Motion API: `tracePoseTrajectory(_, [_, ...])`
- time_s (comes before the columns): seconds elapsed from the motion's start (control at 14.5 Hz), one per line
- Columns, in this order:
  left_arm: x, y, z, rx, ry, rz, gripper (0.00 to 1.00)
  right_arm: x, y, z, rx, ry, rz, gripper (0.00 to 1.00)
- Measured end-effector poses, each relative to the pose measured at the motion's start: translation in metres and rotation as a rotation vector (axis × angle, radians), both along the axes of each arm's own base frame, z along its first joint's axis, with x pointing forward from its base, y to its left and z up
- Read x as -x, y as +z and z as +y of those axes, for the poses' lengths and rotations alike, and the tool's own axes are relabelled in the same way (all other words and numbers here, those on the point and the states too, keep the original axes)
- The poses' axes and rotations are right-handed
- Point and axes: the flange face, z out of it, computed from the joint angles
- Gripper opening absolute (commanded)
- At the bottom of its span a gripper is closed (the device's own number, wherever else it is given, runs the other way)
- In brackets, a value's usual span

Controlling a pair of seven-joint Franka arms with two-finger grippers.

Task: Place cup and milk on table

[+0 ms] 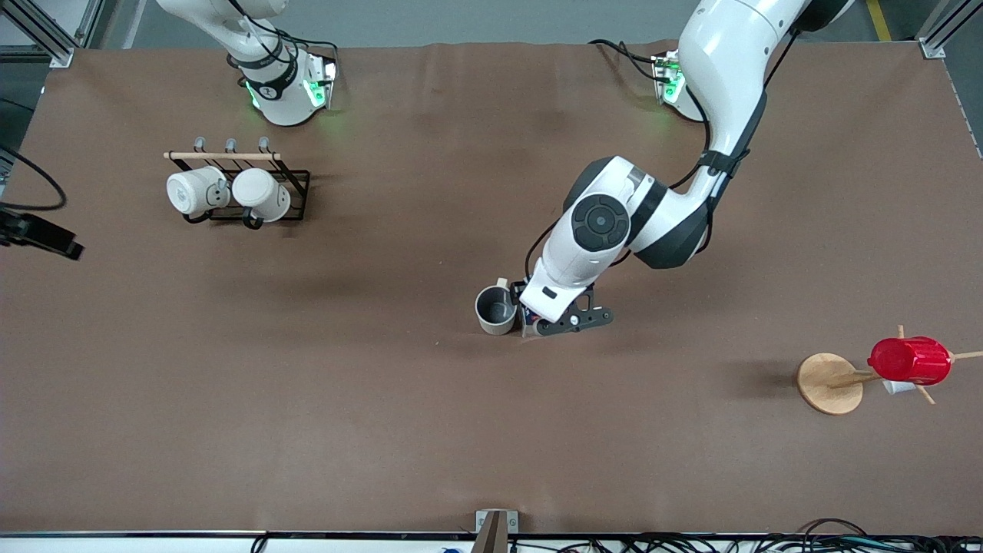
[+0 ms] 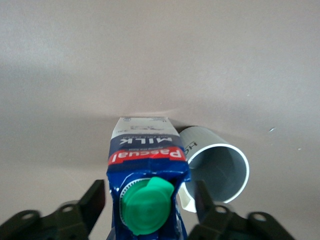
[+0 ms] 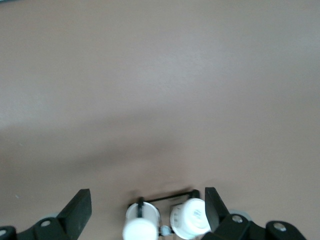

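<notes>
Cup (image 1: pixel 495 310) already on table (image 1: pixel 307 430); milk (image 2: pixel 145 175) beside it, left hand (image 2: pixel 147 210) fingers apart around it; right hand (image 3: pixel 147 210) apart, waiting.

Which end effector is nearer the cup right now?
Left. The left end effector is right beside the cup at mid-table, open around the milk standing next to it. The right end effector waits open, high over the rack of white mugs.

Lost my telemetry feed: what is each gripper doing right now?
Left gripper: open, fingers apart either side of the milk, beside the cup on the table.
Right gripper: open, holding nothing, waiting above the mug rack.
</notes>
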Motion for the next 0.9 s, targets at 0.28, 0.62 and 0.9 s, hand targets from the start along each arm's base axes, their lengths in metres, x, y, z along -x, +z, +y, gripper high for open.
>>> tracePoseTrajectory(0.28, [-0.028, 0.101, 0.067, -0.068, 0.012, -0.091, 1.00, 0.010, -0.007, -0.015, -0.021, 0.007, 0.021, 1.00])
tracePoseTrajectory(0.62, [-0.027, 0.245, 0.213, -0.143, 0.009, -0.176, 1.00, 0.025, -0.007, 0.001, -0.030, 0.034, 0.007, 1.00])
tracePoseTrajectory(0.9, [0.001, 0.291, 0.276, -0.176, -0.047, -0.113, 1.00, 0.027, -0.003, 0.005, -0.034, 0.042, -0.009, 1.00])
